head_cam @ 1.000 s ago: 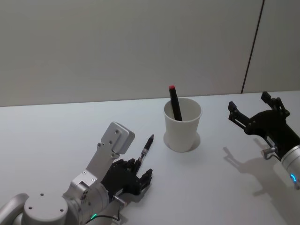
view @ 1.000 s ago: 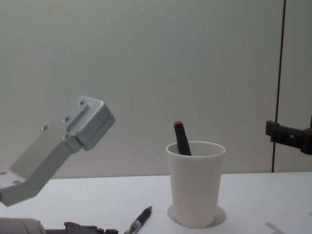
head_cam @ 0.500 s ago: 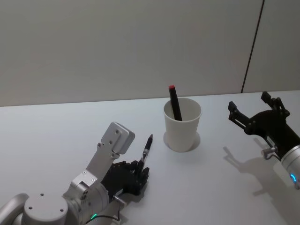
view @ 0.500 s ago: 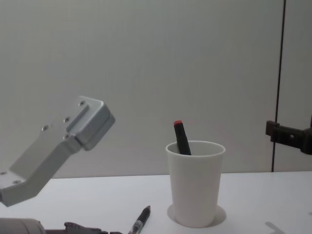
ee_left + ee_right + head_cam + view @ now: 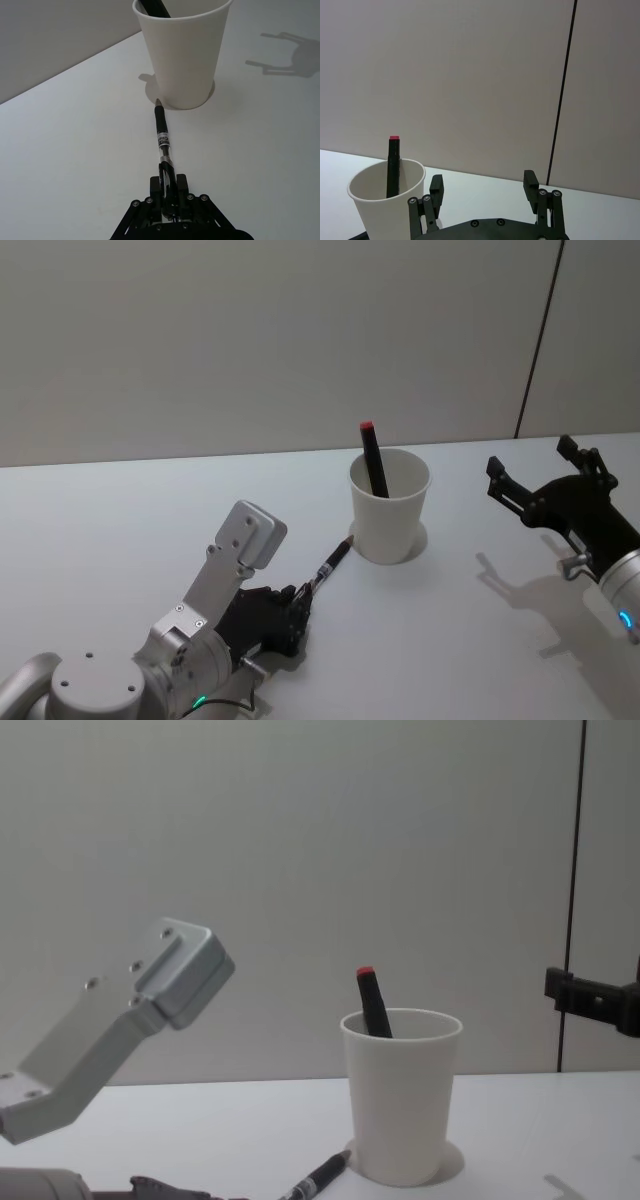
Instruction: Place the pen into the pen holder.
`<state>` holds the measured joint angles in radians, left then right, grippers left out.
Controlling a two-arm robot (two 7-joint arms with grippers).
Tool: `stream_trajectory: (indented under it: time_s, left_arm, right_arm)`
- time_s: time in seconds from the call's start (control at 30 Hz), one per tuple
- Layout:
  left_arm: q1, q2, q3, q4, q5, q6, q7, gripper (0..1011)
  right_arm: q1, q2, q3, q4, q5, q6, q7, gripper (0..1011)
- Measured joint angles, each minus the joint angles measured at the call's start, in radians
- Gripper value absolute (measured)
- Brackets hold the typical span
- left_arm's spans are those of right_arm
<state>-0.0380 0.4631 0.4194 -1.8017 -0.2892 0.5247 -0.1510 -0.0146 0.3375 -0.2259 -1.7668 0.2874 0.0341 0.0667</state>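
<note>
The left tool point(image 5: 291, 606) sits low over the bench point(image 5: 120, 520), at the near left in the head view. Its fingers are narrowed onto the rear end of the pen point(image 5: 329, 566). In the left wrist view the left tool point(image 5: 168, 189) pinches the clear tail end between its two fingertips point(image 5: 179, 183), and the pen point(image 5: 162, 136) runs straight out from them.

The pen is dark with a pale label band, and it lies low and nearly flat over the bench. Seen from the head view it points toward about 1 o'clock. Its tip reaches the foot of the pen holder point(image 5: 389, 512), but whether it touches the cup wall cannot be told. From the chest view the pen point(image 5: 320, 1181) slants up to the cup's lower left.

The pen holder point(image 5: 400, 1098) stands upright on the bench, at about 1 o'clock from the left tool. A black marker point(image 5: 373, 458) with a red end leans inside it and sticks out above the rim.

The right tool point(image 5: 530, 458) hangs above the bench at about 3 o'clock from the pen holder, well apart from it. Its fingers are spread wide and hold nothing. In the right wrist view the right tool point(image 5: 483, 181) faces the pale wall point(image 5: 470, 75), with the pen holder point(image 5: 380, 207) off to one side.
</note>
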Motion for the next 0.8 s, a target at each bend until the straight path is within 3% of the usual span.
stream_trajectory:
  time_s: [0.8]
  left_arm:
    - [0.000,0.001,0.000,0.000,0.000,-0.004,0.000,190]
  right_arm:
    - [0.000,0.000,0.000,0.000,0.000,0.000,0.000,1001]
